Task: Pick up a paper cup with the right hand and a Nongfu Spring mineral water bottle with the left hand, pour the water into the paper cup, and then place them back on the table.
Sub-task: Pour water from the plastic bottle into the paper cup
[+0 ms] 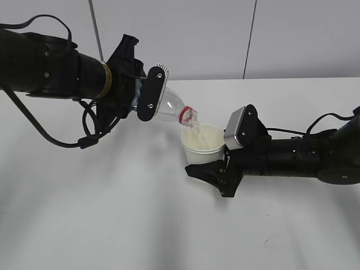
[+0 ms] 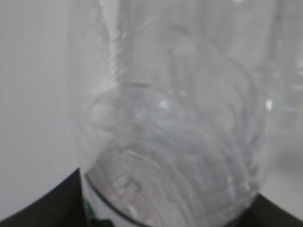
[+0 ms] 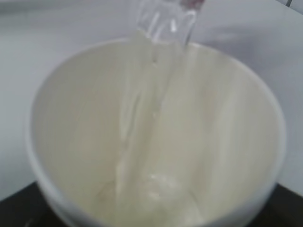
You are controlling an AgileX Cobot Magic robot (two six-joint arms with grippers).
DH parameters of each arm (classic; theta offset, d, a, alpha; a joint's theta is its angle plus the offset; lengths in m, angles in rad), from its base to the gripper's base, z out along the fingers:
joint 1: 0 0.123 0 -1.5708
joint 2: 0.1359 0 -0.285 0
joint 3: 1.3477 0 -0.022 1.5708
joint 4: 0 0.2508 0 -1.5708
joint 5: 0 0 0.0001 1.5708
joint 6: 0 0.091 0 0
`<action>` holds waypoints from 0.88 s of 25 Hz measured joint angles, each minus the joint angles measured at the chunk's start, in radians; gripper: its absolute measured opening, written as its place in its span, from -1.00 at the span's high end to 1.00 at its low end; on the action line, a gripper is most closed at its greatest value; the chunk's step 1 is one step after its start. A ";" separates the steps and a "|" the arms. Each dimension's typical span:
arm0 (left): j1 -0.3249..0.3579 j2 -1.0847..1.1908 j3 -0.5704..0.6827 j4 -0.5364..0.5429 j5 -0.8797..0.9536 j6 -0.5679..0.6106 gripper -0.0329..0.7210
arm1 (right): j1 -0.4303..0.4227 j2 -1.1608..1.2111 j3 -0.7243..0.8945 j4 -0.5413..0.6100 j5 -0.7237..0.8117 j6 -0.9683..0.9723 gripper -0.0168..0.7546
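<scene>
A pale grey panelled wall (image 1: 202, 34) is standing behind the work surface, with two dark vertical seams (image 1: 250, 34) running down it, one left of centre and one right of centre, both ending at the surface's far edge.

The bottle (image 1: 169, 107) lies tilted in the left end effector (image 1: 145, 93), left of and above the cup (image 1: 201, 145); its mouth sits over the cup's rim; water (image 3: 142, 142) falls into the cup; the right end effector (image 1: 216, 169) holds the cup above the counter (image 1: 140, 225).
</scene>
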 joint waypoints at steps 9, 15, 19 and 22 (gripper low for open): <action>0.000 0.000 0.000 0.022 0.000 0.001 -0.18 | 0.000 0.000 0.000 0.000 0.000 0.000 -0.40; 0.000 0.000 0.000 0.047 -0.002 0.001 -0.18 | 0.000 0.000 0.000 0.000 0.000 0.000 -0.40; 0.000 0.000 0.000 0.049 -0.003 0.001 -0.18 | 0.000 0.000 0.000 0.000 0.000 0.000 -0.40; 0.000 0.000 0.000 0.050 -0.003 0.001 -0.18 | 0.000 0.000 0.000 0.000 0.000 0.000 -0.40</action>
